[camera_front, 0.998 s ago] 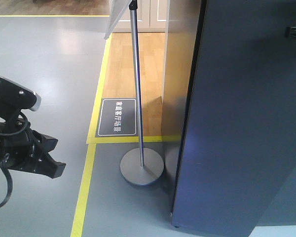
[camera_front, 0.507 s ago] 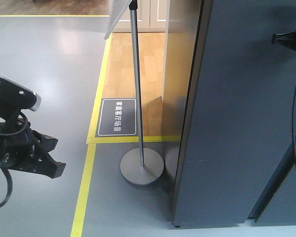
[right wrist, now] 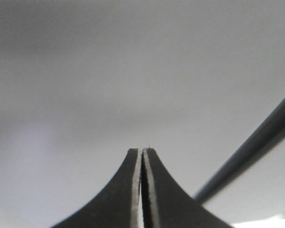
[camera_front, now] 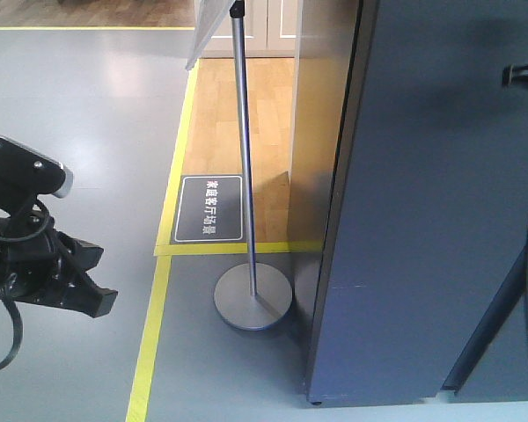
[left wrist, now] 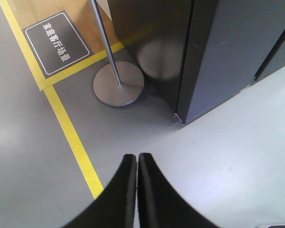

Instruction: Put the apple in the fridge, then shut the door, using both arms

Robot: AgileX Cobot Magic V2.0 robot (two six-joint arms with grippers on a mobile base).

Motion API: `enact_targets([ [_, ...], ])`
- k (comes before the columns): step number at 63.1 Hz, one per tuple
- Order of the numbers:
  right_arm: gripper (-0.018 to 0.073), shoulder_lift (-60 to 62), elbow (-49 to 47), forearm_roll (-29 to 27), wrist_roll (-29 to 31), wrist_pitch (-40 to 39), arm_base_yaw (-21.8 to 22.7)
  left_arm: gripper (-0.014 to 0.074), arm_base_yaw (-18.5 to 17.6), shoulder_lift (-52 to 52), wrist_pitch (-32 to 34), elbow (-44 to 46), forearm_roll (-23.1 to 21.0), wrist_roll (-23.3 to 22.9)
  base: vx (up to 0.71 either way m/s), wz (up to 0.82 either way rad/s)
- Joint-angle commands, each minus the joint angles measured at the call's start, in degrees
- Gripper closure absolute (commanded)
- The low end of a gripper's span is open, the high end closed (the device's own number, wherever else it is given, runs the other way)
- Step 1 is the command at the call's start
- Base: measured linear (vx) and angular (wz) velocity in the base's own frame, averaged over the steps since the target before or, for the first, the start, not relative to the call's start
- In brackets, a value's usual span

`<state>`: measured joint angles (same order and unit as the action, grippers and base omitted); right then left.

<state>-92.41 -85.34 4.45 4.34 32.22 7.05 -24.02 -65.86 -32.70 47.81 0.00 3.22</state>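
Here the dark grey door (camera_front: pixel 422 220) of the fridge (camera_front: pixel 321 132) fills the right of the front view, with the right gripper (right wrist: pixel 142 151) pinched together, tips close against its face. The left gripper (left wrist: pixel 136 156), jaws closed on nothing, hangs above the grey floor (left wrist: pixel 33 156) near a round stand base (left wrist: pixel 118 83); the apple is nowhere visible.

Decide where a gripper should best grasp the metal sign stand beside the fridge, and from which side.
Probably the slim upright pole, approached from the open floor on its left, jaws closing horizontally across it. The disc base lies flat and too broad, and the fridge crowds the right.
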Motion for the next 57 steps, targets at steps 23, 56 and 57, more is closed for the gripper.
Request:
enact_targets([
  [23,0.0564,25.1,21.4,-4.5,2.3,0.1,-9.1,0.0603,0.1,1.3,3.7,1.5,0.0,-0.6,0.00,0.00],
  [56,0.0564,54.1,40.7,-2.4,-2.0,15.4,-9.6,0.0603,0.1,1.3,3.7,1.5,0.0,-0.6,0.00,0.00],
  [57,0.0564,54.7,41.1,-2.2,-2.4,15.9,-9.6,0.0603,0.1,1.3,3.7,1.5,0.0,-0.6,0.00,0.00],
])
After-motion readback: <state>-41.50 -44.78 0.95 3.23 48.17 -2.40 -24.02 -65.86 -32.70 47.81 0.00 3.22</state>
